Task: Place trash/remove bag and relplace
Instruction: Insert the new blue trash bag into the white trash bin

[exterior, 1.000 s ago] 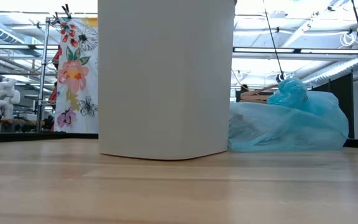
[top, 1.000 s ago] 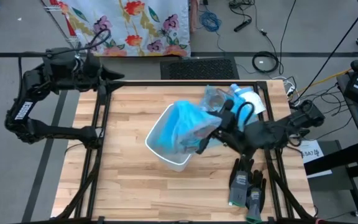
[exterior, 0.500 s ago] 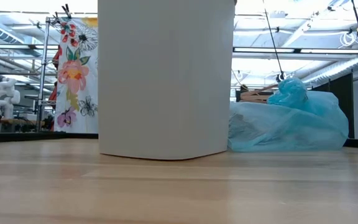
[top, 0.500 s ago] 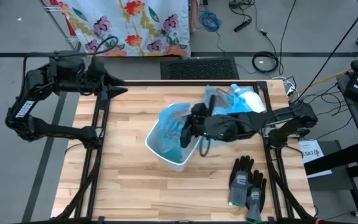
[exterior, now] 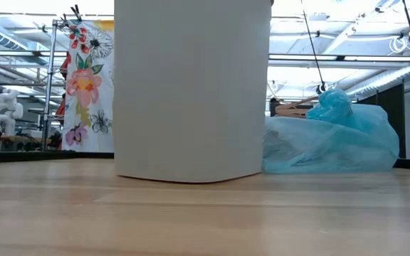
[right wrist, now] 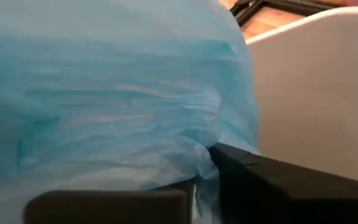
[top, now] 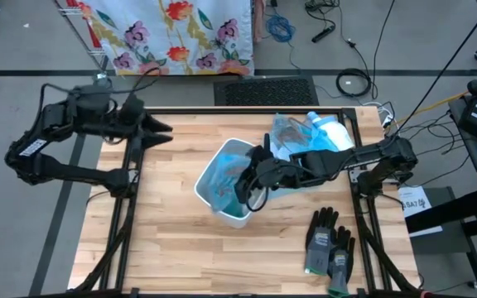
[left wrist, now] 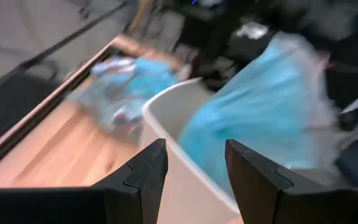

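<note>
Counted one white bin [top: 240, 217], two gloves [top: 328, 242], two blue bags [exterior: 333, 139]. Found right fingers [right wrist: 278, 180] pinching the bin's bag [right wrist: 104, 93], left fingers [left wrist: 145, 174] released, well apart.

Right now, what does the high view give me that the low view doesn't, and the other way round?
Only the high view shows both arms: the right gripper reaching into the white bin, at the blue bag lining it, and the left gripper hanging at the table's far left edge, fingers apart. It also shows the work gloves. Only the low view shows the bin's outer wall standing flat on the wood, and the room behind. Both show the tied-off blue bag on the table beside the bin.
</note>
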`<state>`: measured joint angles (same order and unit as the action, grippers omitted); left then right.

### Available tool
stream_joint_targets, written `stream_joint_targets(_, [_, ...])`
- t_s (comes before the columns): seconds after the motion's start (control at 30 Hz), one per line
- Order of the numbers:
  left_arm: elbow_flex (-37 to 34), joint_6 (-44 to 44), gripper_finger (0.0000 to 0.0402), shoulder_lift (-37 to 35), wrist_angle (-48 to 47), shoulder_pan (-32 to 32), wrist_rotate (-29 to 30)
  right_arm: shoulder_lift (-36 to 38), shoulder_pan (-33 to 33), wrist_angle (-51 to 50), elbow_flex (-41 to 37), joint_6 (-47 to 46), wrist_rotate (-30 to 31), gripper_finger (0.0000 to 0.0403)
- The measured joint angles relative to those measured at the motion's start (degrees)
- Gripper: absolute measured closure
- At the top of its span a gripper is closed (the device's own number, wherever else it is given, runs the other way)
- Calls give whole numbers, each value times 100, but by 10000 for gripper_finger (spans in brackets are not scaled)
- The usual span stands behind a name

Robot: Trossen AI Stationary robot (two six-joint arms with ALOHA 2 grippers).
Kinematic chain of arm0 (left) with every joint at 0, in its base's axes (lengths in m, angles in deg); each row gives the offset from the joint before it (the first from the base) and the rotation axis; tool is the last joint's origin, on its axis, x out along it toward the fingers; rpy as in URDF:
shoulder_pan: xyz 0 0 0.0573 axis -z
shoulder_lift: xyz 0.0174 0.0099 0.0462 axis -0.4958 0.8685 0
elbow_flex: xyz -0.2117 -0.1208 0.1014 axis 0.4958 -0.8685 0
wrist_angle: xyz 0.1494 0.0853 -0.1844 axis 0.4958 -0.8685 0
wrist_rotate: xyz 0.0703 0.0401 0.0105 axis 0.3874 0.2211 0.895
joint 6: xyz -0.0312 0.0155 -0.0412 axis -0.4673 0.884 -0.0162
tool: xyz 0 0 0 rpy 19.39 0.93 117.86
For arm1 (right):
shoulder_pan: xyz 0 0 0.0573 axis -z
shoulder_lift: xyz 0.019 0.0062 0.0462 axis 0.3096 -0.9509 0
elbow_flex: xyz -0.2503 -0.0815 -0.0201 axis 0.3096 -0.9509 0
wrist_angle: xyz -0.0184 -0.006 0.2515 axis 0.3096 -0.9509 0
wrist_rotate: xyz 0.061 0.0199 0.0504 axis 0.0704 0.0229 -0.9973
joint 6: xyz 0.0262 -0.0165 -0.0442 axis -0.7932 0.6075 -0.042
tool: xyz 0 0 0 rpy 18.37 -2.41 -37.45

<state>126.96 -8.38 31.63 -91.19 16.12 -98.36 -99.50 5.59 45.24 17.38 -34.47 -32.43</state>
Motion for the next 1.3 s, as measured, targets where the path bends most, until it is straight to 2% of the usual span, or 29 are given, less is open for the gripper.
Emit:
stream_joint_targets(0.27, [-1136, 113, 236, -156, 1357, 1190, 223, 21, 54, -155, 0, 236, -67, 302])
stream_joint_targets(0.37, [-1494, 325, 236, 18, 1966, 1585, 617, 21, 90, -175, 0, 369, -67, 274])
stream_joint_targets(0.5, [-1560, 452, 236, 303, 2278, 1889, 1369, 85, 84, -179, 0, 675, -103, 251])
stream_joint_targets(0.6, [-1552, 529, 236, 320, 2406, 2012, 1589, 228, 83, -207, 0, 916, -118, 244])
stream_joint_targets(0.9, [-1552, 253, 236, 607, 3261, 2107, 1405, 489, 235, -220, 0, 1303, -225, 247])
stream_joint_targets(1.3, [-1549, -375, 236, 748, 3353, 2385, 1355, 493, 372, -511, 0, 1426, -245, 247])
